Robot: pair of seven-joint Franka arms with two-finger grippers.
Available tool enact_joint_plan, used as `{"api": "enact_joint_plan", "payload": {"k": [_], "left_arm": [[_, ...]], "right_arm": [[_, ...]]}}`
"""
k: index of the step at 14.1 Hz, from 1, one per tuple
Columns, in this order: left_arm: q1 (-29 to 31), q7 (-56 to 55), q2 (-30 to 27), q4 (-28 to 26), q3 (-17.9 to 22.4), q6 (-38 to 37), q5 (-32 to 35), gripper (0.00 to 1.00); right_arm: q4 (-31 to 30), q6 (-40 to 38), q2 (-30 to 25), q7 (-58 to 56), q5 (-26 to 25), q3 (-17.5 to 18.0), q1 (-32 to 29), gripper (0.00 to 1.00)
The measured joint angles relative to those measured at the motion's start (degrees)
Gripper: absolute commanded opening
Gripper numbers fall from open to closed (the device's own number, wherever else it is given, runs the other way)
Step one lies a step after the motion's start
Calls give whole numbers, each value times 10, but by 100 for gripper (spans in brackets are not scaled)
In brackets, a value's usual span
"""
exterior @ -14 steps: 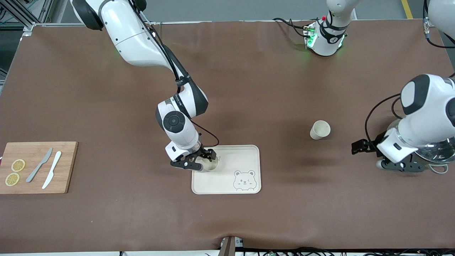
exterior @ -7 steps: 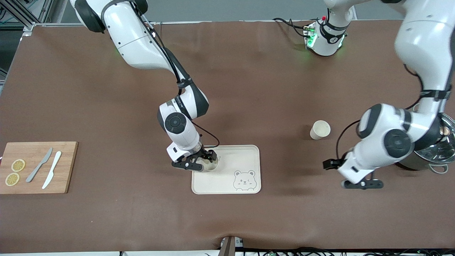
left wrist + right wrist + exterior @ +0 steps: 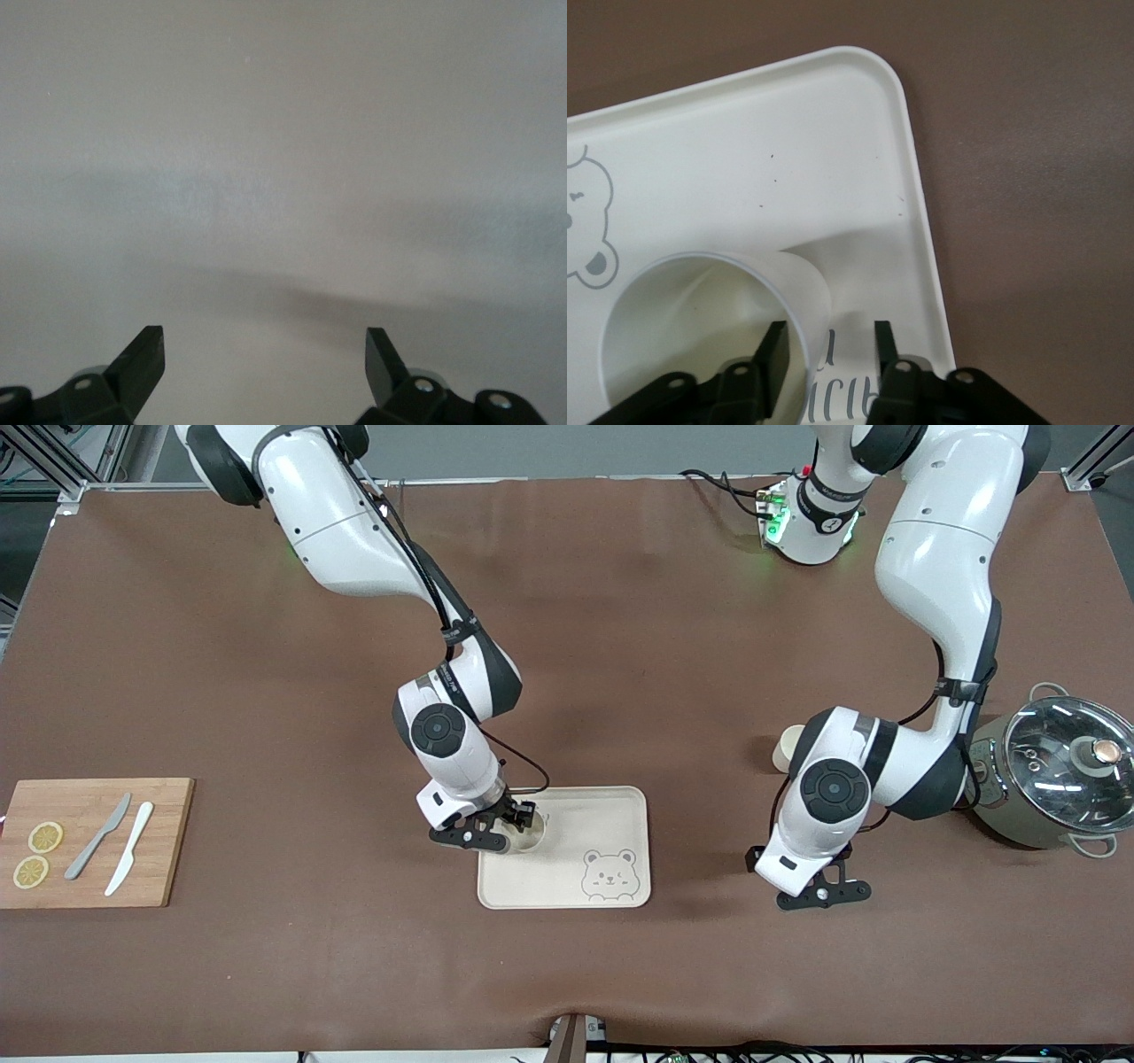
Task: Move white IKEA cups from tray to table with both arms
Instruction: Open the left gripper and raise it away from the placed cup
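Observation:
One white cup (image 3: pixel 530 835) stands upright on the bear tray (image 3: pixel 611 815), in the corner toward the right arm's end. My right gripper (image 3: pixel 516 825) is down at it. In the right wrist view its fingers (image 3: pixel 773 354) straddle the wall of the cup (image 3: pixel 700 310), one inside and one outside. The right gripper (image 3: pixel 830 343) is open, and a gap shows between the outer finger and the wall. The second white cup (image 3: pixel 785 747) stands on the table, mostly hidden by my left arm. My left gripper (image 3: pixel 819 892) hangs open and empty (image 3: pixel 266 341) over bare table.
A grey-green pot with a glass lid (image 3: pixel 1054 779) stands at the left arm's end. A wooden cutting board (image 3: pixel 164 841) with two knives and two lemon slices lies at the right arm's end. The tray (image 3: pixel 788 133) has a raised rim.
My left arm has swung from over the pot toward the tray and now covers most of the second cup. The right gripper's fingers have drawn closer together at the cup's wall.

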Motion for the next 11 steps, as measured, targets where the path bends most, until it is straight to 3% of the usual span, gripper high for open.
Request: {"api": "enact_joint_plan", "payload": {"k": [4, 8, 11], "left_arm": [[-5, -6, -24, 57, -3, -105, -2, 100], [10, 124, -124, 71, 1, -242, -35, 100], [61, 268, -199, 69, 7, -293, -90, 100]], "right_arm": [[1, 0, 0, 0, 0, 0, 0, 0], [2, -2, 0, 0, 0, 0, 0, 0], [3, -2, 0, 0, 0, 0, 1, 0]]}}
